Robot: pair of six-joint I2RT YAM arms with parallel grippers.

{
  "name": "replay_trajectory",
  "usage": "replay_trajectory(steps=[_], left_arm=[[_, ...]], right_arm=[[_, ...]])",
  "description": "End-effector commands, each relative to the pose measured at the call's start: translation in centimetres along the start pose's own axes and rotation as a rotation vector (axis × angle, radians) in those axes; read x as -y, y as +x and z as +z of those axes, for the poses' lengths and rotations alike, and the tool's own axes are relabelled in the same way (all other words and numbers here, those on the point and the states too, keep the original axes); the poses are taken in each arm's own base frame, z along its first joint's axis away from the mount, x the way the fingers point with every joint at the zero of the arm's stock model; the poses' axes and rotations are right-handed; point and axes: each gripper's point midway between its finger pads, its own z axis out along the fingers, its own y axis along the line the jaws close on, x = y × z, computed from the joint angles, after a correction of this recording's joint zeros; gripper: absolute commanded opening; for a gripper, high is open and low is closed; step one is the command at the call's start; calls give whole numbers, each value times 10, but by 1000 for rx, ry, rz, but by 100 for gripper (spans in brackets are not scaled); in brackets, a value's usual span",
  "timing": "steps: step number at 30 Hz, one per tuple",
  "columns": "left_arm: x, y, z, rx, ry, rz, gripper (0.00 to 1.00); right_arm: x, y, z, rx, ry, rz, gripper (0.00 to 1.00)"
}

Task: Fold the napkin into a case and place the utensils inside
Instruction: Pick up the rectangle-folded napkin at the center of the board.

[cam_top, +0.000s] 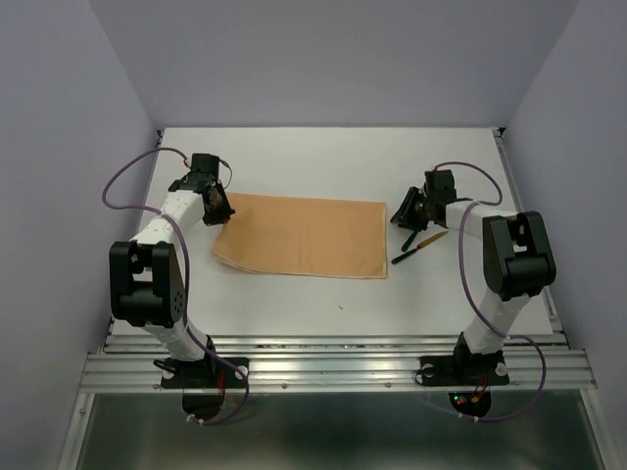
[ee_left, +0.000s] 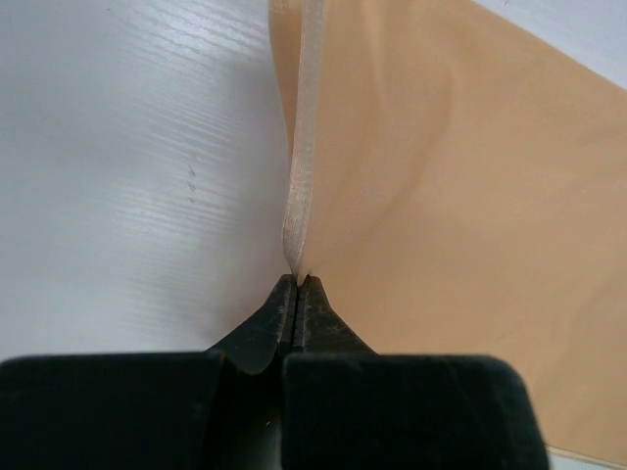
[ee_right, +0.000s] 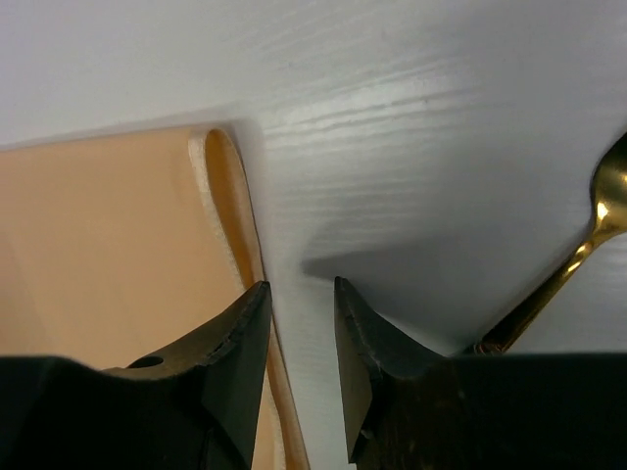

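The place is a robotics lab bench, set up as a closed test booth. Plain pale lavender walls (cam_top: 59, 147) box in a white table (cam_top: 294, 304) on the left, far and right sides. Along the near edge runs a bare aluminium rail (cam_top: 333, 367), with the left arm (cam_top: 162, 220) and the right arm (cam_top: 485, 318) bolted to it, trailing purple cables (cam_top: 106, 193). A napkin (cam_top: 304, 235) and utensils (cam_top: 419, 245) lie on the table.

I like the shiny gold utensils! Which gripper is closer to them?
Right. The right gripper hovers right next to the utensils, at the right edge of the napkin. The left gripper is far across, pinching its left edge.
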Motion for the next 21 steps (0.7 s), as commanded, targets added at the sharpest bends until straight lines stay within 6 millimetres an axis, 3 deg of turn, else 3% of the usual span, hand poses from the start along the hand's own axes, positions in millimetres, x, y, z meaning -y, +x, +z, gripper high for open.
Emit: replay_trajectory(steps=[1, 8, 12, 16, 21], left_arm=[[8, -21, -26, 62, 25, 23, 0], [42, -29, -45, 94, 80, 79, 0], [59, -35, -56, 115, 119, 89, 0], [85, -36, -71, 132, 181, 111, 0], [118, -28, -84, 128, 260, 143, 0]], right_arm=[[-10, 13, -10, -11, -48, -31, 38], [-25, 52, -10, -82, -111, -50, 38], [-28, 58, -11, -91, -125, -30, 36], [-27, 61, -9, -88, -108, -24, 18], [-28, 71, -2, -112, -104, -15, 8]])
